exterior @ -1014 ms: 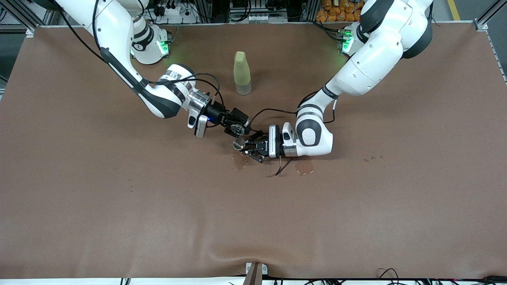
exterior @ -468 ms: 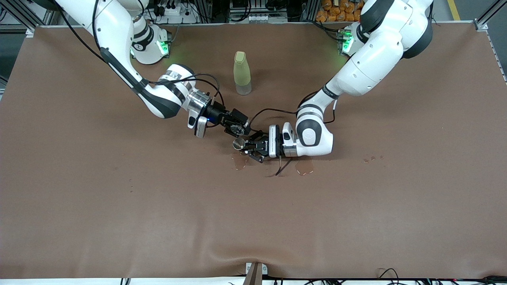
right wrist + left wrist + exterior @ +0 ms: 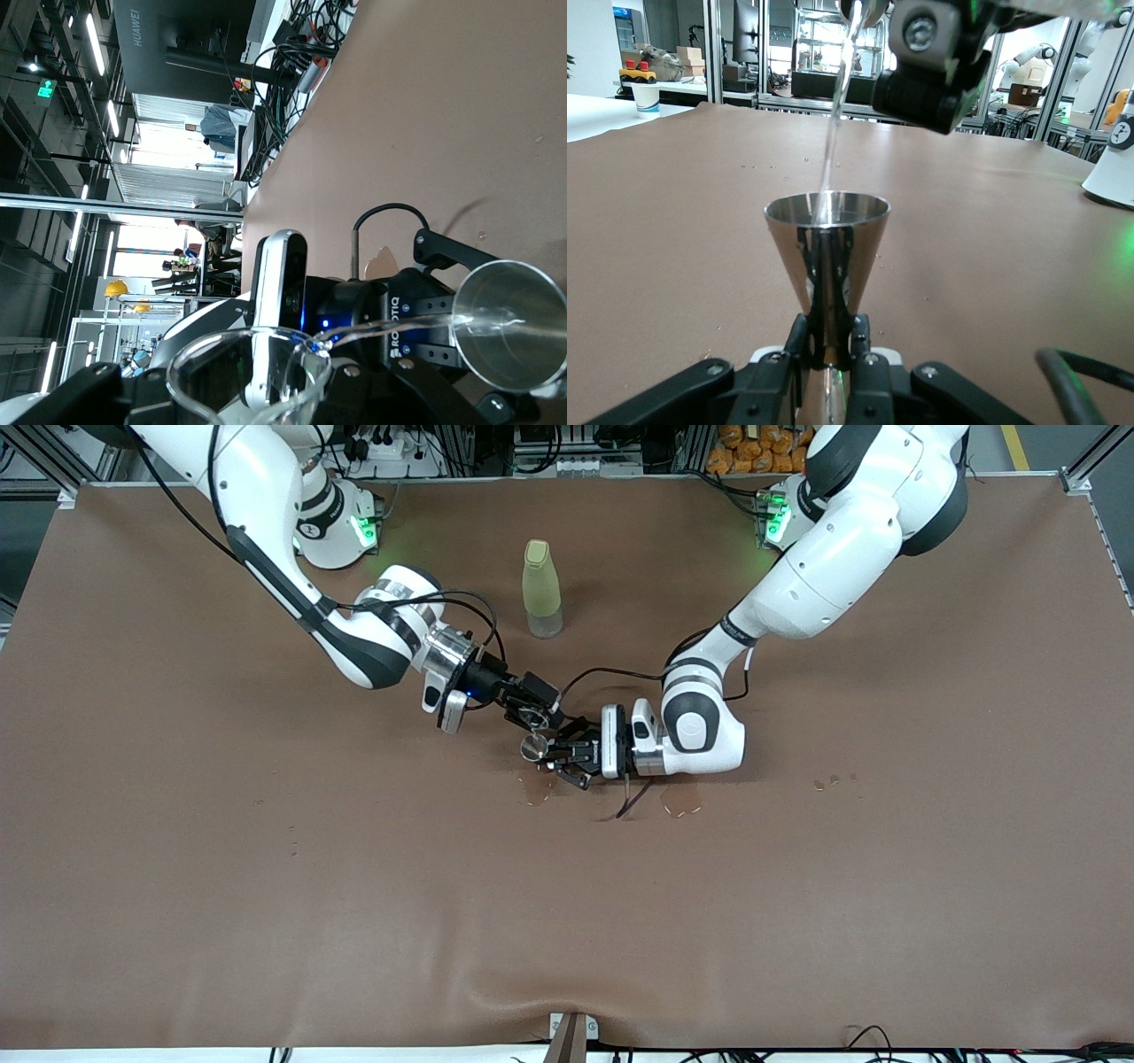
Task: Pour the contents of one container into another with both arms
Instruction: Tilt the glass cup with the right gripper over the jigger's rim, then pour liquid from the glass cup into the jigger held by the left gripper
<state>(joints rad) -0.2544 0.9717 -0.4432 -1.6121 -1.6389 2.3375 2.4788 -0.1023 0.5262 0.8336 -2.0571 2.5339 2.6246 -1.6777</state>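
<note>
The steel jigger (image 3: 826, 266) stands upright just above the desk (image 3: 266, 886), nearer to the front camera than the pale green bottle (image 3: 541, 590), which stands alone and capped. The left gripper (image 3: 560, 759) has its jaws clamped on the jigger's narrow waist, below the upper cone. The right gripper (image 3: 532, 710) hangs over the jigger, jaws closed on a clear glass cup (image 3: 252, 372) tipped toward it, and a thin stream of water (image 3: 835, 115) falls from the cup into the jigger's mouth.

The jigger looks rigid, polished and light, so it is likely slippery between flat jaws; the waist is the sensible place to hold it, since the flaring cones above and below keep it from sliding through. Its mouth is small, and it probably fills quickly. The glass cup is stiff but fragile and smooth; I judge it wants a firm, not crushing, hold on its wall, well away from the pouring lip. Wet patches (image 3: 680, 802) on the desk beside the left gripper suggest liquid misses easily, and a wet jigger would be more slippery.
</note>
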